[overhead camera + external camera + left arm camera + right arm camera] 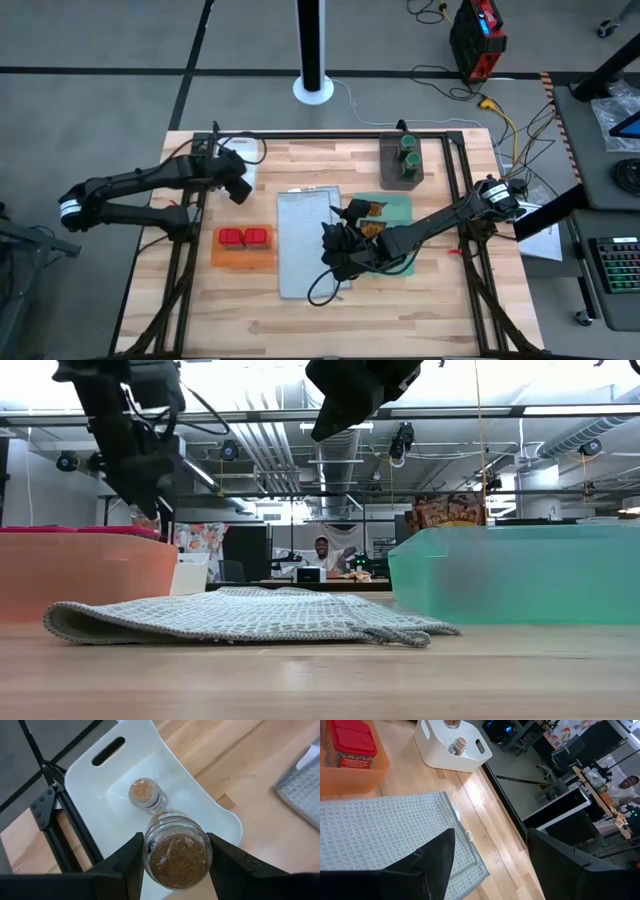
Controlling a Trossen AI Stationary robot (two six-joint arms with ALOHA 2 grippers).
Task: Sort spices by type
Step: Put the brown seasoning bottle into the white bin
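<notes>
I have the left gripper (172, 865) clamped on a clear shaker (176, 851) of brown spice, hanging over the white bin (200, 807) at ten o'clock on the table, where its twin shaker (145, 794) already stands. The fingers (131, 862) pinch the round body just under the cap. I judge it rigid, light and slick, so a mid-body hold suits it and it could tip when set down.

My right gripper (338, 245) hovers near table centre over the grey cloth (300, 235), jaws apart and empty. Just beside it, at three o'clock, the orange-brown packets (365, 215) lie in the green bin (400, 210). They look crinkly and soft, best pinched by an edge.
</notes>
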